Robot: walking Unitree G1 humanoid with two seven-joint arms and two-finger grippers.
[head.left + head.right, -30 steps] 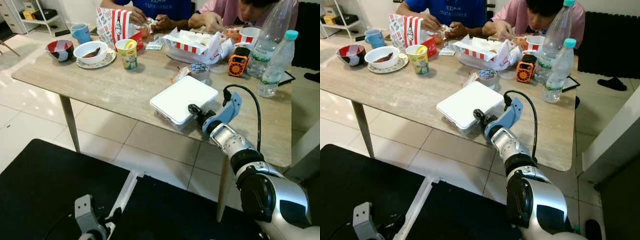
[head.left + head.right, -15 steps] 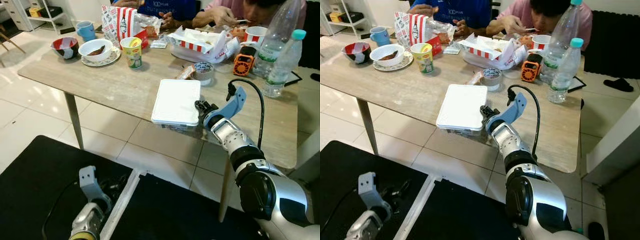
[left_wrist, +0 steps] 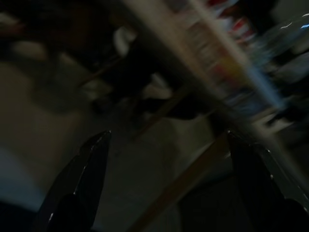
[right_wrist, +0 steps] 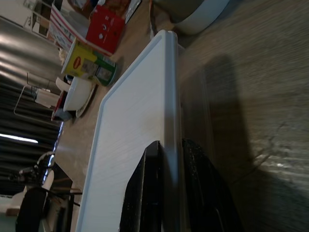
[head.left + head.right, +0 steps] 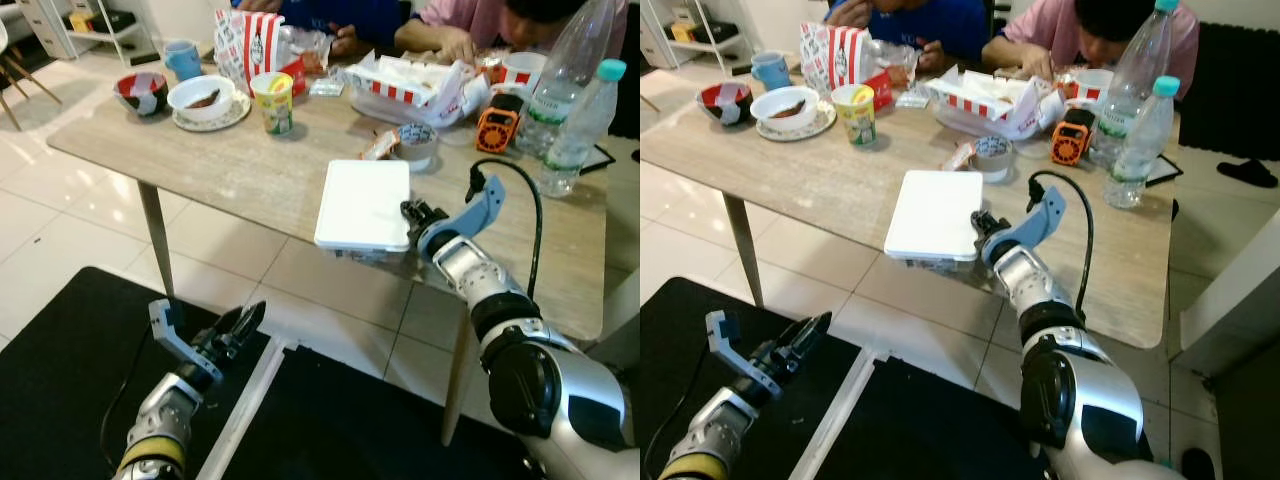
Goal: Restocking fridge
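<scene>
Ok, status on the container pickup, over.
Right end effector pinching the white lidded container by its edge at the table front. Left end effector open, high over the black mat. Cup of tape just behind.

The right claw [image 5: 983, 226] reaches onto the table [image 5: 820, 170] and meets the right edge of a white lidded container [image 5: 935, 214], which juts over the near table edge. The left claw [image 5: 800, 345] is held high over a black mat [image 5: 910, 420], fingers parted. Behind stand a roll of tape [image 5: 992, 157], a yellow cup [image 5: 859, 113] and two water bottles [image 5: 1135, 130]; two people sit eating.
</scene>
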